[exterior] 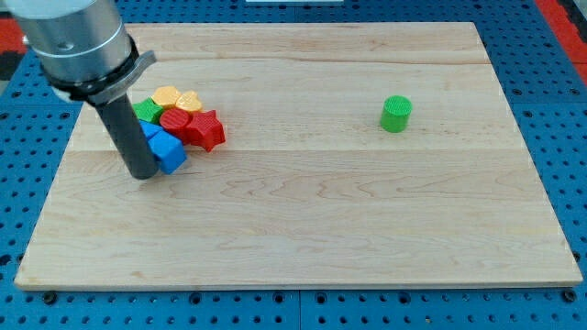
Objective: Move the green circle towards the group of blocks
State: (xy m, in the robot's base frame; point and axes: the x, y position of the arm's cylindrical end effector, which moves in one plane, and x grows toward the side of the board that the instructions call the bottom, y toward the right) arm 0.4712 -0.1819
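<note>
The green circle (396, 114), a short green cylinder, stands alone on the wooden board (367, 211) at the view's right, far from the other blocks. The group sits at the view's upper left: a red star (207, 129), a red block (175, 120), two yellow blocks (168, 96) (190, 101), a green block (147, 112) and blue blocks (167, 148). My tip (145, 173) rests on the board at the group's lower left edge, touching or almost touching the blue blocks. It is far to the left of the green circle. The rod hides part of the blue and green blocks.
The board lies on a blue perforated table (569, 110). The arm's grey housing (78, 41) fills the view's upper left corner above the group.
</note>
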